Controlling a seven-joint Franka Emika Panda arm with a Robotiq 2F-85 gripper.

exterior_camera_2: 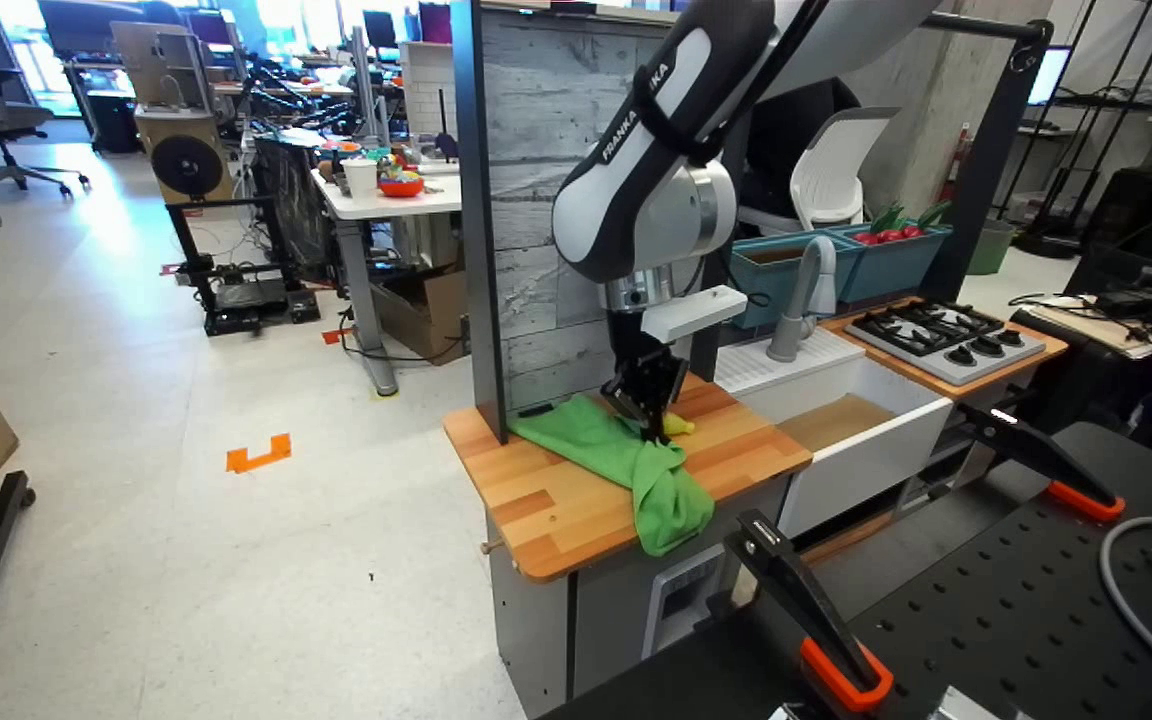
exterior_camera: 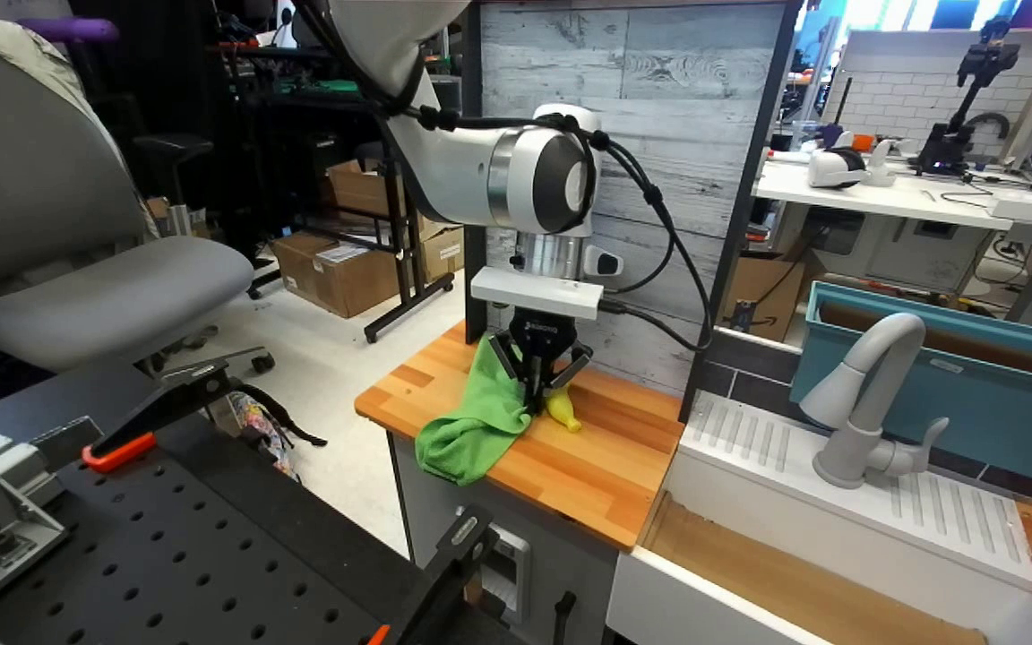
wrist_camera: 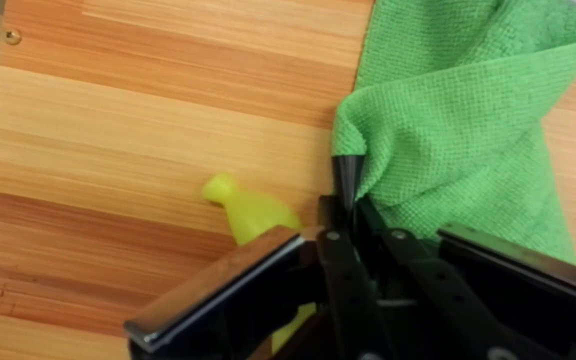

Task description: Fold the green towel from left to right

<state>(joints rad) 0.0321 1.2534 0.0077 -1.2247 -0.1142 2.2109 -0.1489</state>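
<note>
The green towel [exterior_camera: 473, 437] lies bunched and partly folded on the wooden counter, with one end hanging over the front edge. It also shows in an exterior view [exterior_camera_2: 591, 440], stretching back toward the upright panel. My gripper [exterior_camera: 532, 403] points down at the towel's side, low over the counter; it also shows in an exterior view [exterior_camera_2: 652, 434]. In the wrist view the fingers [wrist_camera: 349, 180] are together, with a curled edge of the towel [wrist_camera: 453, 120] at their tips. They appear shut on that edge, though the pinch itself is partly hidden.
A yellow toy-like object [wrist_camera: 258, 212] lies beside the gripper, partly hidden by it; it shows in both exterior views [exterior_camera: 563, 408] [exterior_camera_2: 677, 424]. A grey plank panel [exterior_camera: 623, 179] rises behind the wooden counter [exterior_camera: 606, 466]. A sink [exterior_camera: 794, 564] with a faucet [exterior_camera: 874, 403] adjoins it.
</note>
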